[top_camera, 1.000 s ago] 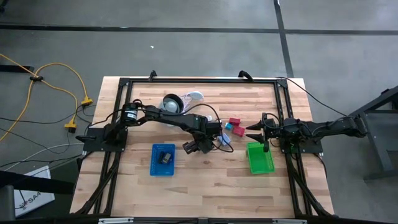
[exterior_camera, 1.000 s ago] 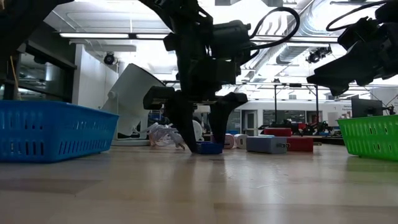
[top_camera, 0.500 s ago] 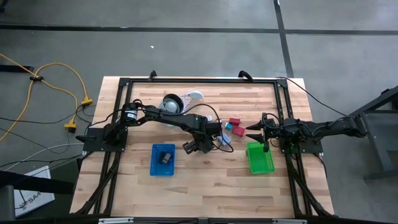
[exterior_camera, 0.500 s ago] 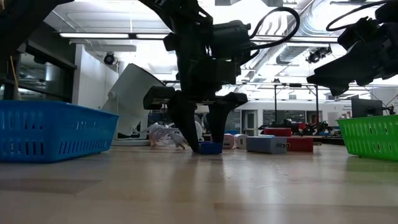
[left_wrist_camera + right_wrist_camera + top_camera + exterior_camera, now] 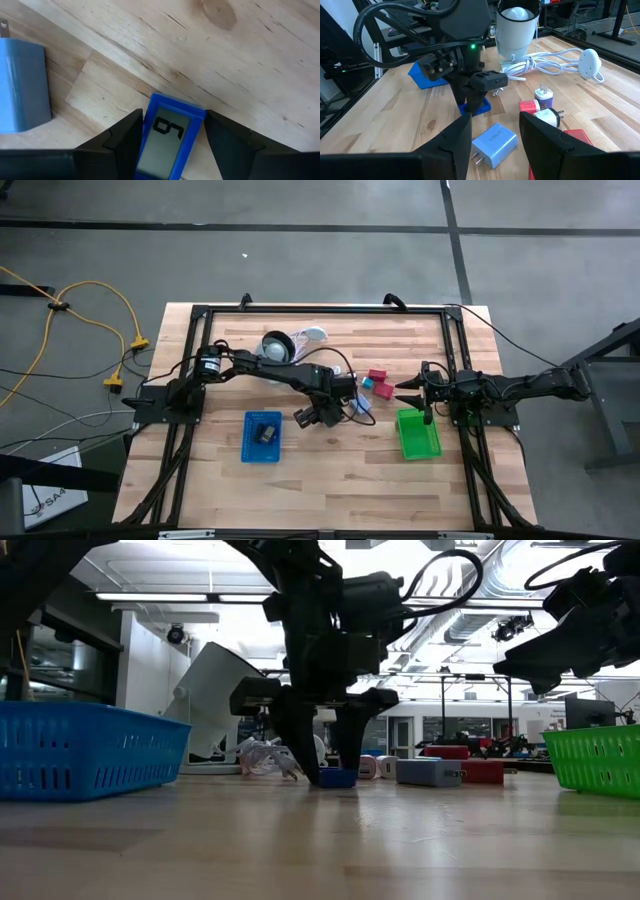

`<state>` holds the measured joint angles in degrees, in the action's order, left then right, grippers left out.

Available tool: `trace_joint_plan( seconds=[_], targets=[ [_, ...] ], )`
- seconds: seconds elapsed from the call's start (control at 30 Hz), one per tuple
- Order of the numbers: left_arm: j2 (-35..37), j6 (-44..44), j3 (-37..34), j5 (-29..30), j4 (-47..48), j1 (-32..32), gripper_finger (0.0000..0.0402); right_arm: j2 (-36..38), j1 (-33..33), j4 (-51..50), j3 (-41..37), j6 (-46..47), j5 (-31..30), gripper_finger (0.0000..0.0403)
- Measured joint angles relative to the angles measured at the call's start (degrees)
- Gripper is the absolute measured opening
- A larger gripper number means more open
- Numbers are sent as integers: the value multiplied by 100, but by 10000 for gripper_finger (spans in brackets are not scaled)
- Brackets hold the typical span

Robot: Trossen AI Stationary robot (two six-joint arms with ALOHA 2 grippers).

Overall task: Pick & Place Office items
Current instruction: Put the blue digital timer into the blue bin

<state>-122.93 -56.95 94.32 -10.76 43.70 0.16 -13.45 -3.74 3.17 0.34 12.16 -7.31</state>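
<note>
My left gripper [image 5: 322, 417] is down at the table's middle, shut on a small blue piece with a grey display [image 5: 170, 137], which also shows in the low view [image 5: 338, 777]. My right gripper [image 5: 410, 391] hangs open and empty above the table, by the green tray [image 5: 418, 434]. A pale-blue block [image 5: 495, 142], two red blocks [image 5: 527, 106] [image 5: 575, 137] and white plug pieces [image 5: 547, 116] lie on the wood between the arms. A dark piece [image 5: 267, 432] lies in the blue tray [image 5: 263, 436]. My left gripper pinches the blue piece by its two long sides [image 5: 148, 131] between its two fingers [image 5: 125, 137]. The fingers come from above, pointing down, one on each side. The piece lies flat on the table, display up.
A grey-white round object [image 5: 277, 345] with white cord [image 5: 312, 333] sits at the table's far side. The blue tray lies near-left of my left gripper, the green tray at the right. Bare wood lies along the table's near edge [image 5: 330, 500].
My left gripper's fingers have drawn in a little against the blue piece, which stays on the table.
</note>
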Motion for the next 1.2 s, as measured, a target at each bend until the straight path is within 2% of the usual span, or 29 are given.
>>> trace_joint_plan(
  seconds=[0.3,1.2],
  targets=[
    [0,35,7,-2,-2,-28,157,0,0,0,-1,0,0,153],
    [7,192,66,66,32,-87,163,0,0,1,-1,1,0,153]
  ],
)
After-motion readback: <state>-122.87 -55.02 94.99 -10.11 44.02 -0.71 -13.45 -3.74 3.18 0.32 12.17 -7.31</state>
